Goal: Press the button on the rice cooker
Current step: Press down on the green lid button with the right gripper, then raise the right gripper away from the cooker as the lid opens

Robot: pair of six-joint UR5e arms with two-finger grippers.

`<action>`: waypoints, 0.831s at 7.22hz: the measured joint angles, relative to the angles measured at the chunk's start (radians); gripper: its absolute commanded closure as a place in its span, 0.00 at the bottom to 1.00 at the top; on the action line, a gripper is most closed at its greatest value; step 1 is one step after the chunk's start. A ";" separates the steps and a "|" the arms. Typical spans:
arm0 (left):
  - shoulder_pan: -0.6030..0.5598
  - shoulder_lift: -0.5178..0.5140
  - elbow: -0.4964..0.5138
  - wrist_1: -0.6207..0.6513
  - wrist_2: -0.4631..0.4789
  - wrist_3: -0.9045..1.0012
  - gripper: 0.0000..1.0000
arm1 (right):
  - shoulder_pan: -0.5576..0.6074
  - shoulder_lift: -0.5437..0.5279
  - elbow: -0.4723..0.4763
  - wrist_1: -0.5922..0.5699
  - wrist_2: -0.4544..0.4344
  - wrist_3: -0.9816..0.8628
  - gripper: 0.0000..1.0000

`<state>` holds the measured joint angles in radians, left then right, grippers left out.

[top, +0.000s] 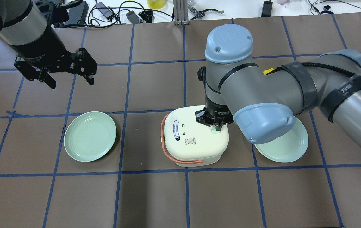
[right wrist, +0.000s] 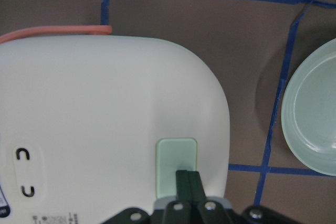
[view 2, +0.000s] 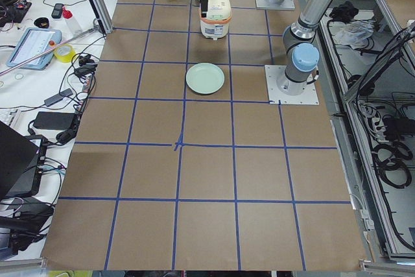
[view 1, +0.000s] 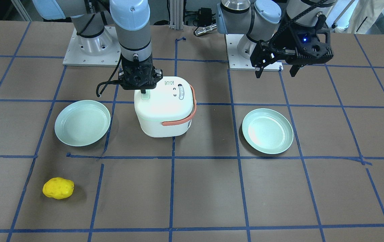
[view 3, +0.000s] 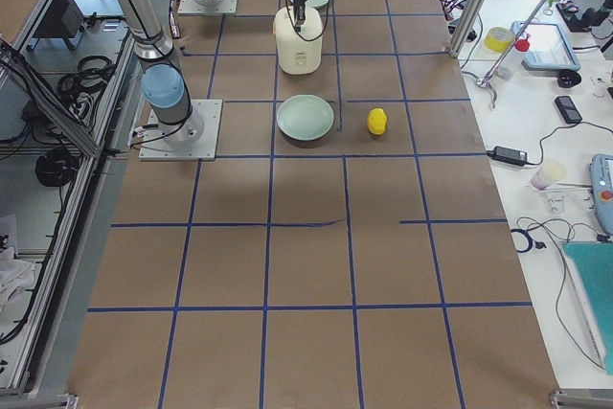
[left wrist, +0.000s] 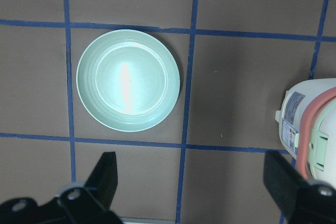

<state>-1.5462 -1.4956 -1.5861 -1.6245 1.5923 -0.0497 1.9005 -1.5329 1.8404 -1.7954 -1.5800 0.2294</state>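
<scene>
The rice cooker point(view 1: 163, 107) sits in the middle of the desk point(view 1: 205, 195), nearer the robot's edge. The right hand point(right wrist: 187, 176), fingers together, rests its tip on one end of the green button point(right wrist: 177, 153). It could slip off, or a hard push could tip the cooker. The left hand point(top: 72, 84) hangs with fingers apart, empty

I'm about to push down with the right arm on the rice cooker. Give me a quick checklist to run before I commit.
1. Right pincer shut, tips together as a single poker: ok.
2. Tips over the green button on the rice cooker lid: ok.
3. Button already depressed: cannot tell.
4. Orange handle folded down, away from the button: ok.
5. Left pincer open, well away from the cooker: ok.
6. Cooker standing upright: ok.
</scene>
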 measured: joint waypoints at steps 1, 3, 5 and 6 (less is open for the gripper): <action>0.000 0.000 0.000 0.000 0.000 0.000 0.00 | 0.000 0.003 0.001 0.000 0.004 0.000 1.00; 0.000 0.000 0.000 0.000 0.000 0.000 0.00 | 0.000 0.006 0.002 0.000 0.006 -0.001 1.00; 0.000 0.000 0.000 0.000 0.000 0.000 0.00 | 0.000 0.004 -0.005 0.003 0.002 -0.004 1.00; 0.000 0.000 0.000 0.000 0.000 0.000 0.00 | -0.001 0.000 -0.017 0.009 -0.005 -0.009 1.00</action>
<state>-1.5463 -1.4956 -1.5861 -1.6245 1.5923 -0.0494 1.8997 -1.5328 1.8236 -1.7863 -1.5849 0.2206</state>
